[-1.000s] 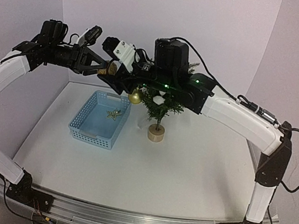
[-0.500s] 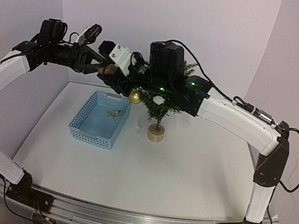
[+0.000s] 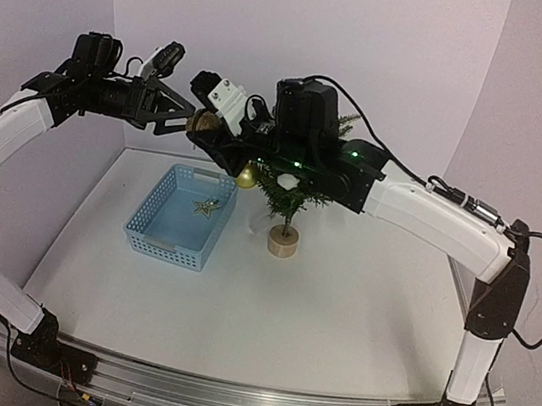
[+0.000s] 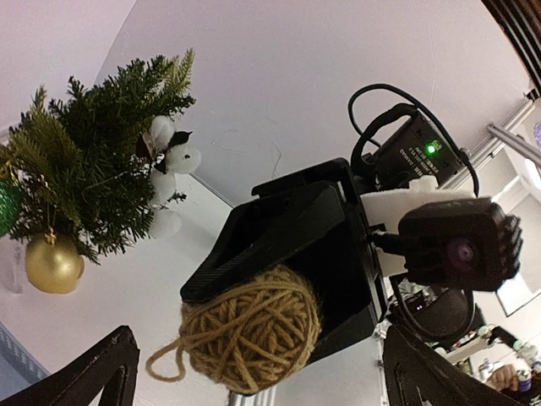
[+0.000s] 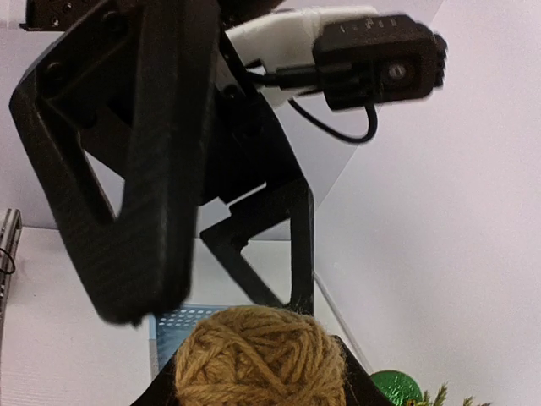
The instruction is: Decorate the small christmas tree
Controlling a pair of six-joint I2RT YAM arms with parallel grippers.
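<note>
Scanning from the near side: a blue basket [image 3: 151, 232] sits on the table, with a star ornament [image 3: 207, 206] lying in it. Just beyond and to its right, the small christmas tree [image 3: 290, 196] stands upright on its wooden disc base [image 3: 282, 244]. A gold bauble [image 3: 246, 175] and a white ornament [image 4: 165, 165] hang on it. It is probably light and tippy, with soft, springy needles — steady it by the trunk or base and load the branch tips gently. Up at treetop height, the right gripper [image 4: 262, 317] is clamped on a twine ball [image 5: 258, 355] — soft and squashy, with a loose tail. The left gripper [image 3: 188, 121] faces it, jaws spread wide, holding nothing.
</note>
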